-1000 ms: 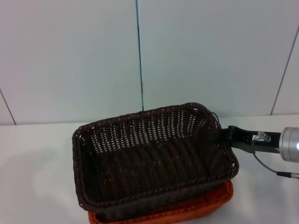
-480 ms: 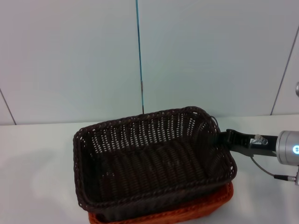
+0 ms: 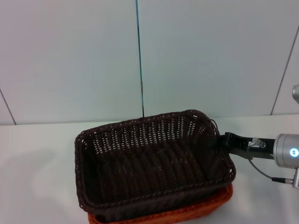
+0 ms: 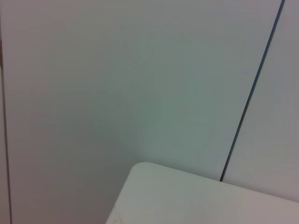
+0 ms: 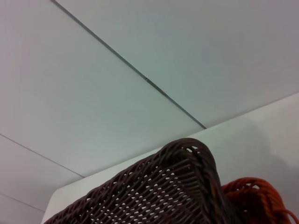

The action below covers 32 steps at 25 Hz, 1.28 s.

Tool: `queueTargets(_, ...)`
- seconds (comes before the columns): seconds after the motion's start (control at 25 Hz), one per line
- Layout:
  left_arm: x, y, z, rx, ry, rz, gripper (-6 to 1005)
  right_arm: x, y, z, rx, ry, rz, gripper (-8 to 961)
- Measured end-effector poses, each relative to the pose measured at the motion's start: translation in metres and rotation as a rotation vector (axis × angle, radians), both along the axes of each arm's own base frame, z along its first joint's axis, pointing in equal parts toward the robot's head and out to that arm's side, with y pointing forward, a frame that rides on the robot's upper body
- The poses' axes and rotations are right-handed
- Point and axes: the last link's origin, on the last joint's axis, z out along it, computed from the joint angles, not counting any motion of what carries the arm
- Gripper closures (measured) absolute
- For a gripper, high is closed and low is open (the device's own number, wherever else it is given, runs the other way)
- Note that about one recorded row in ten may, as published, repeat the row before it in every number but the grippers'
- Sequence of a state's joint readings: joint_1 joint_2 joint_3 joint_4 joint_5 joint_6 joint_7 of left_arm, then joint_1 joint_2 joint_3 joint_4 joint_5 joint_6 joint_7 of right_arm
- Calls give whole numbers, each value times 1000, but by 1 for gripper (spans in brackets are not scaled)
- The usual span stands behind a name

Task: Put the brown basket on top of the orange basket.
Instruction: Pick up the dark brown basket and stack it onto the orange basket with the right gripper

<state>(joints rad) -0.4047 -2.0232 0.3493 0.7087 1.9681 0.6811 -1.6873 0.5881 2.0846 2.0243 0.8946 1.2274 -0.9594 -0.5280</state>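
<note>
On a white table [image 3: 37, 168] before pale wall panels [image 3: 70, 56], the right gripper [image 3: 223, 141] apparently clamps the brown basket [image 3: 149, 163], nested atop the orange basket [image 3: 187, 213].

White table [image 3: 37, 158], smooth and bare at the left, running back to meet the wall [image 3: 70, 56]. Rounded table corner [image 4: 140, 170] seen in the left wrist view, pale against the wall behind. Wall of large pale grey-green panels, plain and matte. Thin dark vertical seam [image 3: 139, 51] between panels, bluish along most of its length, ending at the table's back edge. Further slanted seams [image 3: 282, 79] near the right and left edges. Same kind of seam [image 5: 126, 63] crossing diagonally in the right wrist view.
</note>
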Motion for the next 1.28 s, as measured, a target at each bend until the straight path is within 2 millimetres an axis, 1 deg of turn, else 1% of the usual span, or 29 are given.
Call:
queueTargets(0.8, -1, -1, 1, 2, 1, 2, 497, 0, 1, -2, 5, 5, -6, 756)
queueTargets(1.28, -2, -2, 1, 3, 1, 6, 497, 5, 0, -4, 2, -1, -24, 755)
